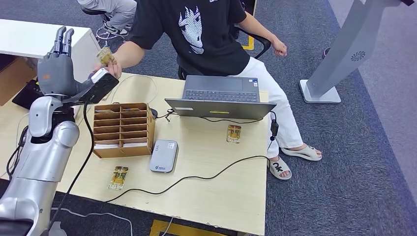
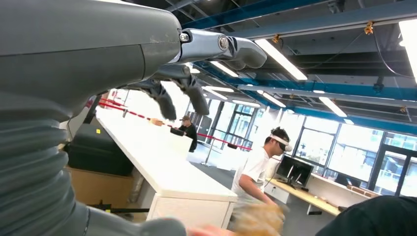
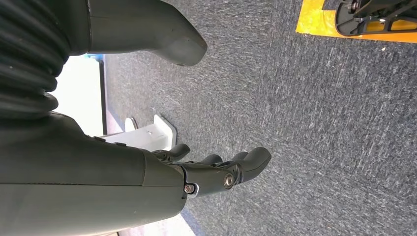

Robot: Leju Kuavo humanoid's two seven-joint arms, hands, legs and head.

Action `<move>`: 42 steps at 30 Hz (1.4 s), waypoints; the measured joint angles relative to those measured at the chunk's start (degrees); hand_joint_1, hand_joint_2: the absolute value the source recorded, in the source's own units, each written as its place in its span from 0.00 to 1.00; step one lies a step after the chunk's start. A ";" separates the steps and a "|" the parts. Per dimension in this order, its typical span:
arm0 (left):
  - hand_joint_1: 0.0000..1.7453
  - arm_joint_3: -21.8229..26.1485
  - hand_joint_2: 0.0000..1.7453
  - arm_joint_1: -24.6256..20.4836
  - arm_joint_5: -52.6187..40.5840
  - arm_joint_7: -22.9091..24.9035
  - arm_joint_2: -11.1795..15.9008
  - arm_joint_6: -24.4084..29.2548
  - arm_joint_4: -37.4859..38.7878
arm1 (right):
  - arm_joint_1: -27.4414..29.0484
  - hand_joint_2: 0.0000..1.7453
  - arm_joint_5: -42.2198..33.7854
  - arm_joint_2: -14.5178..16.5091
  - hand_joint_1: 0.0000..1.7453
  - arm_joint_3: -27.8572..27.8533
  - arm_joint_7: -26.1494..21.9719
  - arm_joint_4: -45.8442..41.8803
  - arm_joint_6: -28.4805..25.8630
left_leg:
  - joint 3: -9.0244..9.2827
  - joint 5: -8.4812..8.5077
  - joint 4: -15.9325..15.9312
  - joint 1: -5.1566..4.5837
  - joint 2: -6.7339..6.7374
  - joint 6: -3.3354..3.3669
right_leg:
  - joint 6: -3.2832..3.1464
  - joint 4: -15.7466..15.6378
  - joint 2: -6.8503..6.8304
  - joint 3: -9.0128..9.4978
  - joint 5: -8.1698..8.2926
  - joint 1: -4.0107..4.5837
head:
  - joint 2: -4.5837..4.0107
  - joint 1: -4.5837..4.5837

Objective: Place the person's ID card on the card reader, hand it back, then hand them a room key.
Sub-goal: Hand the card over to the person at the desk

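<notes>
My left hand (image 1: 58,66) is raised at the table's far left corner, its fingers straight up and apart, with nothing in it. Just to its right, a seated person's hand (image 1: 112,64) holds a yellowish card (image 1: 104,55). That card is apart from my fingers. In the left wrist view the same card (image 2: 258,220) is a blur below my spread left hand (image 2: 147,59). The grey card reader (image 1: 163,156) lies flat on the table with nothing on it. Two gold cards (image 1: 119,177) (image 1: 233,133) lie on the tabletop. My right hand (image 3: 206,172) hangs empty over carpet.
A wooden slotted box (image 1: 123,129) stands left of the reader. An open laptop (image 1: 221,96) sits at the table's far edge. A black cable (image 1: 196,176) snakes across the wooden table (image 1: 221,196). A grey stand (image 1: 339,54) rises at the right.
</notes>
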 joint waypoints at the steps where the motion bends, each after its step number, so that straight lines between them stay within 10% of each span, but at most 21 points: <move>1: 0.00 0.19 1.00 0.29 0.07 -0.15 -0.05 0.17 -0.22 | 0.00 1.00 0.00 0.00 0.00 0.03 0.01 0.00 -0.01 | 0.00 0.00 0.00 0.00 0.00 0.00 | 0.00 0.00 0.00 0.00 0.00 0.00 | 0.00 0.00; 13: 0.00 2.45 1.00 9.70 1.53 -3.36 -0.09 2.73 -7.45 | 0.03 1.00 -0.53 0.00 0.00 0.32 -0.05 0.00 -0.57 | -0.01 -0.01 -0.01 0.00 0.01 0.00 | 0.00 0.01 0.01 0.00 -0.01 0.00 | 0.00 0.00; 19: 0.00 6.56 1.00 26.85 5.72 -10.43 -0.64 10.72 -20.91 | 0.28 1.00 -2.70 0.11 0.00 0.09 -0.08 0.00 -1.62 | 0.07 -0.21 -0.03 -0.02 0.25 -0.05 | 0.01 0.00 0.25 -0.01 -0.12 -0.04 | 0.00 0.01; 25: 0.00 11.68 1.00 46.82 7.98 -17.02 -4.27 16.89 -35.76 | 0.79 1.00 -3.66 0.42 0.00 -0.78 0.54 0.00 -2.33 | 0.02 -0.41 -0.01 -0.02 0.00 -0.01 | 0.08 -0.07 -0.11 -0.05 -0.47 -0.05 | 0.00 0.02; 42: 0.00 30.81 1.00 62.08 21.83 -25.70 -18.76 10.06 -49.15 | 0.69 1.00 -5.27 0.81 0.00 -2.35 -1.72 0.00 -4.42 | 0.18 -0.42 -0.02 -0.02 -0.19 -0.03 | 0.00 0.01 -0.29 0.33 -0.54 -0.04 | 0.00 0.00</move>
